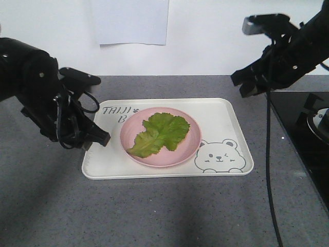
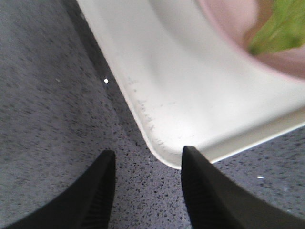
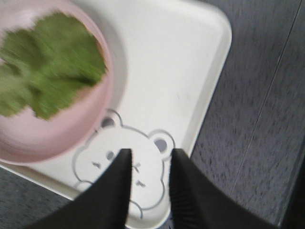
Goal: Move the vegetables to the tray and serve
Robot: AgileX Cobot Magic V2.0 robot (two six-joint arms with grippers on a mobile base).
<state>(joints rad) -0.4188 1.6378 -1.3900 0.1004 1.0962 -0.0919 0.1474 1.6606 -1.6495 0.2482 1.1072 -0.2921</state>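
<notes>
Front cam faced the whole table from above; both wrist cams looked down close, sharing the tray (image 1: 226,128) w/ it.

My right wrist view blurs the lettuce (image 3: 45,62); the pink plate (image 1: 175,154) hides part of the tray (image 1: 226,123) lettering.

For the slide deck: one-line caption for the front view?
Green lettuce leaf on round pink plate, cream rectangular tray, both arms nearby.

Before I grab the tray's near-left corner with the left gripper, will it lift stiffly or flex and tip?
The tray looks like thin plastic, so probably some flex. The plate with lettuce sits centrally, likely sliding if tilted. Left gripper is open at the corner.
</notes>
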